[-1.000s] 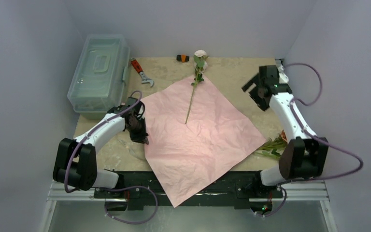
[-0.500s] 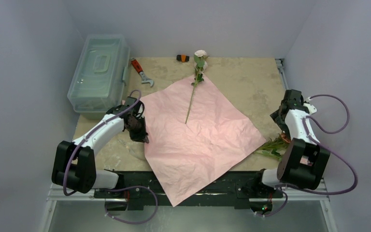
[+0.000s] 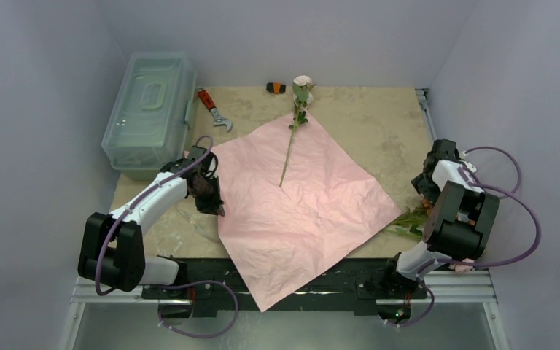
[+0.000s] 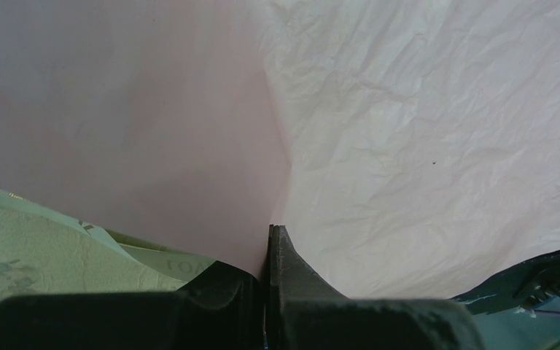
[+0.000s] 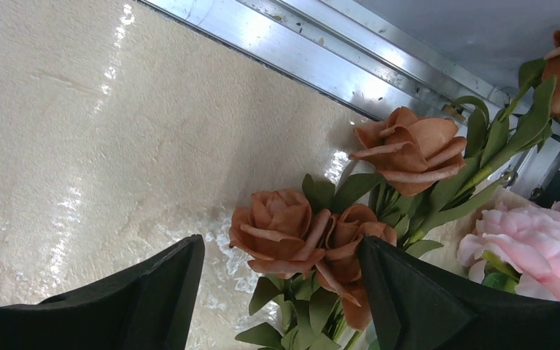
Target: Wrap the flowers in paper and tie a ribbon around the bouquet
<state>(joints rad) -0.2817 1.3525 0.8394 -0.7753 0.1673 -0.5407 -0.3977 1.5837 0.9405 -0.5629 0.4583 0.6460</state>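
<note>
The right fingers [image 5: 153,292] stand wide open, one on each side of two orange-brown roses [image 5: 281,230]. They are not squeezing the roses yet. Just past these roses, off to the fingers' right, are more roses and a pink flower [image 5: 532,244]. All of them belong to the flowers heaped on the table [image 5: 80,131], close to its metal edge.

The left fingers [image 4: 292,292] are shut tight. Their tips touch the paper [image 4: 423,131], and a crease runs away from them across the sheet. I cannot tell if a bit of paper is pinched between them. The paper is spread out in front of these fingers, pink side up. One flower with a white bloom [image 3: 302,82] lies on it far ahead, well apart from both pairs of fingers.

I think the step in hand is fetching more flowers for the paper. Next, the right fingers should close softly on the stems, not on the blooms. Then they should lift them and lay them beside the first flower. No wrapping or tying is done yet.
</note>
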